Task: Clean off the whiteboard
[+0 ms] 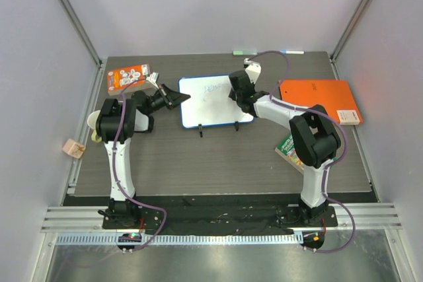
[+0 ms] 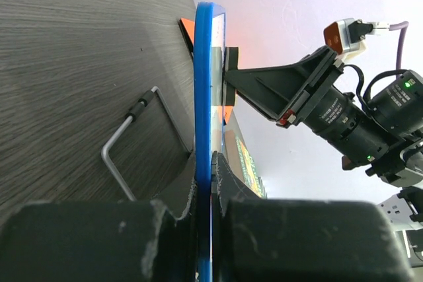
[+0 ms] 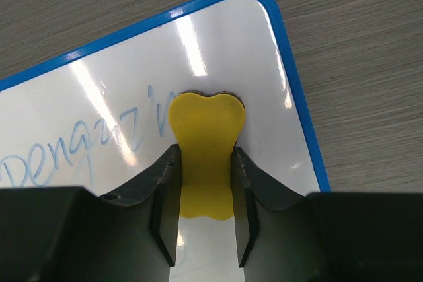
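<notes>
Blue-framed whiteboard (image 1: 211,100) x1, L fingers (image 2: 225,189) clamped on its edge, R fingers (image 3: 243,196) gripping 1 yellow eraser (image 3: 206,130)

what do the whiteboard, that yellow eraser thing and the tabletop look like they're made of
Whiteboard: glossy white coated panel, streaked with light glare, in a smooth blue frame, likely plastic.
Yellow eraser: matte, rounded moulded body, probably plastic or foam; dark pad underneath.
Tabletop: matte grey wood-grain, likely laminate.
</notes>
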Action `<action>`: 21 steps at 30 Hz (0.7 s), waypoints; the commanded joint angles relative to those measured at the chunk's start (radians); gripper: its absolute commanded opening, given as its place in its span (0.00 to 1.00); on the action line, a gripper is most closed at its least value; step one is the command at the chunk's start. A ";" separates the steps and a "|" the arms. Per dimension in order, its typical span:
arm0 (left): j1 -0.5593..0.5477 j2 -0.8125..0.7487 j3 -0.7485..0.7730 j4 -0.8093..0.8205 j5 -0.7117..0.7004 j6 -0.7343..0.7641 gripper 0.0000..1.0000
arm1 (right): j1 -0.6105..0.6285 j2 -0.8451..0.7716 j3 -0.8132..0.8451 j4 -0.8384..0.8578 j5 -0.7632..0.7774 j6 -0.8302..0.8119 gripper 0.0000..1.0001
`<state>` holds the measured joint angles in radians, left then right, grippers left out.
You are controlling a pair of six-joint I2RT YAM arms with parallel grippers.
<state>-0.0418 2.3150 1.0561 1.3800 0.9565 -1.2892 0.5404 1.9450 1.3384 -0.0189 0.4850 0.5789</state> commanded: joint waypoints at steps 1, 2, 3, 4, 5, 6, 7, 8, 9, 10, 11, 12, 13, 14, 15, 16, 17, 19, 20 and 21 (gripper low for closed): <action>0.022 0.029 -0.004 0.166 0.022 0.102 0.00 | 0.030 0.089 -0.054 -0.161 -0.039 -0.045 0.01; 0.022 0.027 -0.004 0.166 0.022 0.103 0.00 | 0.041 0.092 -0.056 -0.161 -0.054 -0.047 0.01; 0.022 0.029 -0.004 0.166 0.022 0.102 0.00 | 0.065 0.095 -0.059 -0.162 -0.068 -0.039 0.01; 0.023 0.029 -0.005 0.166 0.022 0.103 0.00 | 0.079 0.097 -0.071 -0.165 -0.081 -0.031 0.01; 0.022 0.029 -0.004 0.166 0.022 0.102 0.00 | 0.093 0.095 -0.079 -0.170 -0.086 -0.018 0.02; 0.023 0.029 -0.004 0.166 0.022 0.102 0.00 | 0.119 0.095 -0.087 -0.174 -0.091 0.008 0.01; 0.022 0.027 -0.004 0.166 0.022 0.102 0.00 | 0.130 0.094 -0.108 -0.174 -0.109 0.024 0.01; 0.023 0.029 -0.005 0.166 0.022 0.102 0.00 | 0.144 0.092 -0.117 -0.174 -0.117 0.033 0.01; 0.022 0.029 -0.004 0.166 0.022 0.103 0.00 | 0.170 0.091 -0.128 -0.173 -0.126 0.041 0.01; 0.023 0.029 -0.004 0.166 0.024 0.102 0.00 | 0.187 0.088 -0.146 -0.170 -0.131 0.059 0.01; 0.023 0.029 -0.004 0.166 0.022 0.103 0.00 | 0.199 0.091 -0.154 -0.170 -0.137 0.067 0.01; 0.022 0.027 -0.004 0.166 0.022 0.103 0.00 | 0.210 0.091 -0.160 -0.174 -0.138 0.081 0.01; 0.022 0.029 -0.004 0.166 0.022 0.102 0.00 | 0.228 0.095 -0.175 -0.187 -0.141 0.108 0.02; 0.022 0.029 -0.004 0.166 0.022 0.103 0.00 | 0.230 0.095 -0.186 -0.187 -0.144 0.120 0.01; 0.023 0.029 -0.004 0.166 0.022 0.103 0.00 | 0.233 0.095 -0.200 -0.184 -0.141 0.130 0.01; 0.022 0.029 -0.004 0.166 0.024 0.102 0.00 | 0.233 0.092 -0.223 -0.181 -0.131 0.139 0.02; 0.022 0.029 -0.004 0.166 0.022 0.102 0.00 | 0.231 0.088 -0.232 -0.181 -0.096 0.154 0.02; 0.023 0.029 -0.004 0.166 0.024 0.102 0.00 | 0.224 0.069 -0.240 -0.179 -0.054 0.157 0.01; 0.022 0.029 -0.004 0.166 0.024 0.102 0.00 | 0.205 0.060 -0.240 -0.179 -0.036 0.163 0.01; 0.022 0.029 -0.004 0.166 0.025 0.102 0.00 | 0.193 0.052 -0.239 -0.179 0.011 0.164 0.02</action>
<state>-0.0387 2.3154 1.0576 1.3987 0.9703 -1.2675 0.8227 1.9083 1.1770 0.0029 0.4419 0.6880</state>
